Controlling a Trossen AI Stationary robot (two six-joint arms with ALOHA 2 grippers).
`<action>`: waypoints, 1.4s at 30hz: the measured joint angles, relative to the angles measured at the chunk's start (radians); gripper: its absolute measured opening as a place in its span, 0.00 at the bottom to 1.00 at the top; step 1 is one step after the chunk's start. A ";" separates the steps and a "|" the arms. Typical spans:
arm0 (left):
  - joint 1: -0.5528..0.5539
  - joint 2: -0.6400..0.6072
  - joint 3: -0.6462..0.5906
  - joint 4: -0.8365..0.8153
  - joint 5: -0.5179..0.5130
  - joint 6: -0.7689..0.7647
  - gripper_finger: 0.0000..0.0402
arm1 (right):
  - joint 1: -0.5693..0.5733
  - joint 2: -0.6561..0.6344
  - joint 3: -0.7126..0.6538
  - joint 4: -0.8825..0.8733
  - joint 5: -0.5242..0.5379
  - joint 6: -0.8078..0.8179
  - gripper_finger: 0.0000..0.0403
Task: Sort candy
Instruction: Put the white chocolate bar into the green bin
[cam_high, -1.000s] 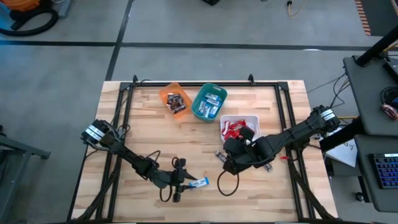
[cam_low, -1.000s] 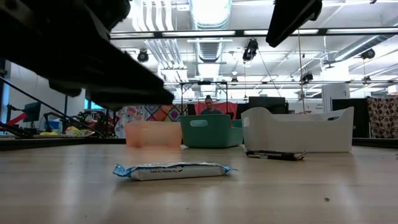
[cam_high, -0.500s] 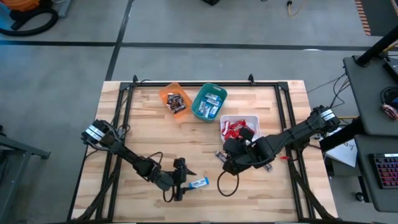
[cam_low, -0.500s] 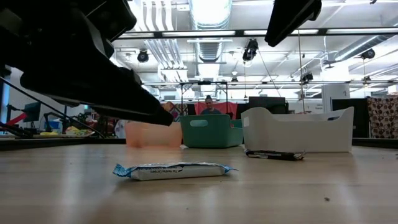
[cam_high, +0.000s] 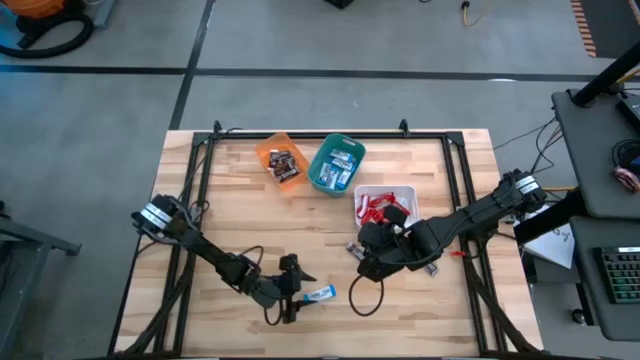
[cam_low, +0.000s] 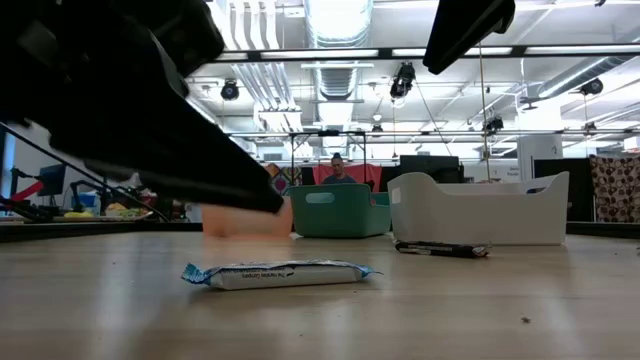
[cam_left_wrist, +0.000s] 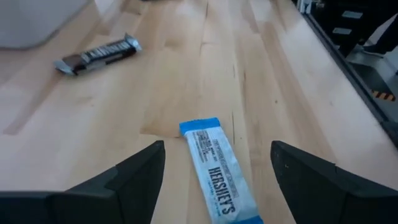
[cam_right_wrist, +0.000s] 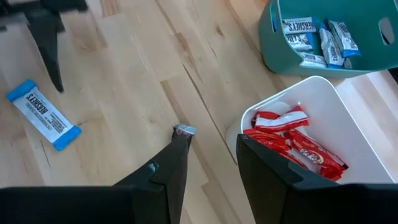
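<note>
A blue-and-white candy bar (cam_left_wrist: 219, 174) lies flat on the wooden table near its front edge (cam_high: 320, 293). My left gripper (cam_left_wrist: 217, 149) is open and slants down over the bar. One finger stands on either side of the bar, a little above the table, touching nothing. A dark-wrapped candy bar (cam_high: 352, 248) lies flat beside the white bin (cam_high: 400, 190). My right gripper (cam_right_wrist: 211, 140) hangs open high above that spot (cam_high: 368, 260), nothing between its fingers.
Three bins stand at the table's far middle. The orange bin (cam_high: 268, 150) holds dark bars, the teal bin (cam_right_wrist: 273, 56) blue-and-white bars, and the white bin (cam_right_wrist: 323, 87) red bars. Bare wood lies on the left and right. A person sits far behind the table (cam_low: 336, 170).
My left gripper has tipped downward over the blue-and-white bar; in the low view its finger end has sunk closer to the table. The bar has not moved. My right arm has kept still.
</note>
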 joint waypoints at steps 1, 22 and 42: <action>0.000 0.021 0.013 0.002 0.000 -0.006 0.68 | 0.000 0.000 0.000 0.000 0.000 0.000 0.33; -0.020 0.192 0.123 -0.052 -0.083 -0.027 0.49 | 0.008 0.000 0.000 0.026 0.000 -0.005 0.33; -0.021 0.095 0.087 -0.076 -0.050 0.059 0.26 | 0.013 0.000 -0.001 0.021 -0.001 -0.020 0.33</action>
